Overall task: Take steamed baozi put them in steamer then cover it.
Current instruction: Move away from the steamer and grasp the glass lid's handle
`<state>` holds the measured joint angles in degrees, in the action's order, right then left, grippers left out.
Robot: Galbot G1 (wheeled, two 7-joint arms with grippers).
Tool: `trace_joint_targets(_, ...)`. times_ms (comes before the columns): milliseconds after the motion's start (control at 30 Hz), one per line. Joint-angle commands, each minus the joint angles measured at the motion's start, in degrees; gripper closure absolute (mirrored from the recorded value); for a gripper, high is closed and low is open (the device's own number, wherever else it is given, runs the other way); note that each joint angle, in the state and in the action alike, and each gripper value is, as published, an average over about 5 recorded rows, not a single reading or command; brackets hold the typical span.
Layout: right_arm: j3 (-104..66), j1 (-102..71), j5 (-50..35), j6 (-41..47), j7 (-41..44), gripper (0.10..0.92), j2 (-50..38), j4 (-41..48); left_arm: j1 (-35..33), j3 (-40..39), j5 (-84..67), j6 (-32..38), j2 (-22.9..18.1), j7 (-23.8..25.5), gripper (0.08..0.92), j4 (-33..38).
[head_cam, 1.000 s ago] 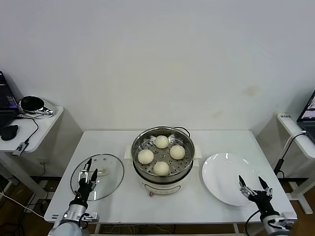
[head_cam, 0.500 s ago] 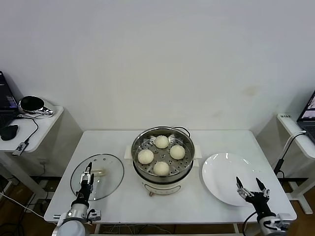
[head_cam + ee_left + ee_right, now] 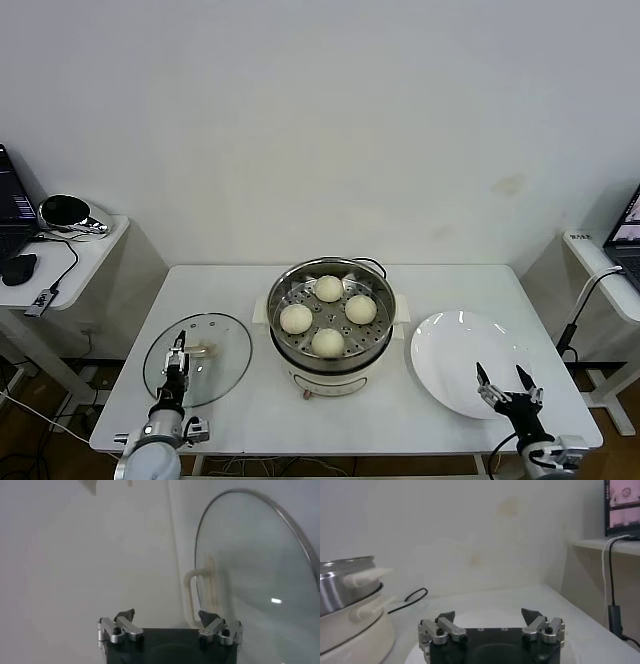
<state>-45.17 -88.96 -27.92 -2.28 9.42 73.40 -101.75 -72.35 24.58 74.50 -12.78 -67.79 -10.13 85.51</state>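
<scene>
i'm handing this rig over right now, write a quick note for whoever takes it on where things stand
Left gripper: open, empty, above the glass lid, beside its handle, which lies flat on the table to the steamer's left.
Right gripper: open, empty, well above the near edge of the white plate, which holds nothing.
Steamer: centre of the table, uncovered.
Baozi: all four sit on its perforated tray.
Done: loading the buns.
Left: pick up the lid by its handle and cover the steamer.
</scene>
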Motion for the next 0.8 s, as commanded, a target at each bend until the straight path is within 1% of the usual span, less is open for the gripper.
trace_joint_targets(33,-0.16,-0.18,0.21,0.0,0.0,0.203,0.06,0.09,1.67,-0.65,0.09,-1.54,-0.59,0.45,0.177,-1.36)
trace_joint_targets(267,-0.04,-0.28,0.75,-0.2,0.0,0.203,0.67,0.29,3.93,-1.25,-0.51,-2.26,-1.21,1.13,0.177,-2.35)
trace_joint_targets(800,-0.45,-1.21,1.34,-0.85,0.08,0.203,0.58,0.73,10.16,-1.7,-1.21,-2.3,-3.5,0.33,0.177,-9.05)
